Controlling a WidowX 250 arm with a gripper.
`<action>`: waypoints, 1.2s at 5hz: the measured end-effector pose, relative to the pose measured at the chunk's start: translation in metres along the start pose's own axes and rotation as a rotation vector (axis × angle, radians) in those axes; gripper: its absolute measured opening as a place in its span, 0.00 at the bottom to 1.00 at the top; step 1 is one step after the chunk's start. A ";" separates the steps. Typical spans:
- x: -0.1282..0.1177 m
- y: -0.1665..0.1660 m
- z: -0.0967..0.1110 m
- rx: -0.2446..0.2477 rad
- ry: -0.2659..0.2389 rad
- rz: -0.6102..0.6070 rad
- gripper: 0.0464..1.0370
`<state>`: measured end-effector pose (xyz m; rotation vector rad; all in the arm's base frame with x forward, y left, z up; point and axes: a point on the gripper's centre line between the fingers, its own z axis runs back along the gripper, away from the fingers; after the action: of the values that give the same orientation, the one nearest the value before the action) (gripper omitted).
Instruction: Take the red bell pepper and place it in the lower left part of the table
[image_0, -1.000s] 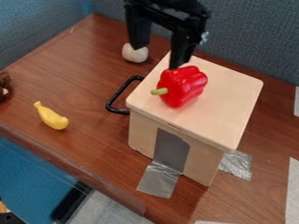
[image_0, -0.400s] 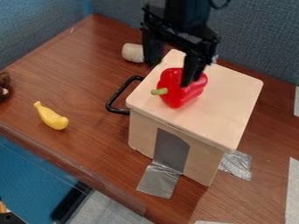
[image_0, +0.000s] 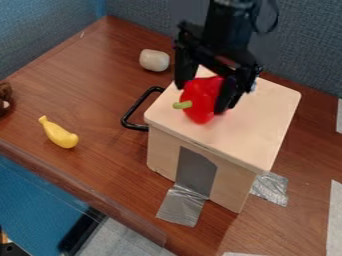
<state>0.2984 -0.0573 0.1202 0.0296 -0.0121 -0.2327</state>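
Camera view: the gripper (image_0: 201, 99), spread apart, straddles the glossy, lobed bell pepper (image_0: 198, 109) atop a wooden box (image_0: 257, 125).

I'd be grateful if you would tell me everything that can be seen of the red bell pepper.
The red bell pepper is glossy and rounded, seemingly smooth plastic, with a short yellow-green stem pointing toward the picture's left. It lies on its side on top of the pale wooden box, nearer the edge by the black handle. The gripper has its fingers apart around it, one hiding its right side; whether they touch it is unclear.
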 end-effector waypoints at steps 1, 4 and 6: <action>-0.001 0.009 -0.008 0.056 0.032 0.007 0.92; -0.012 0.036 0.033 0.001 -0.053 0.118 0.85; -0.032 0.121 0.043 -0.040 -0.094 0.332 0.85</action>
<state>0.2943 0.0667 0.1671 -0.0231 -0.1049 0.0978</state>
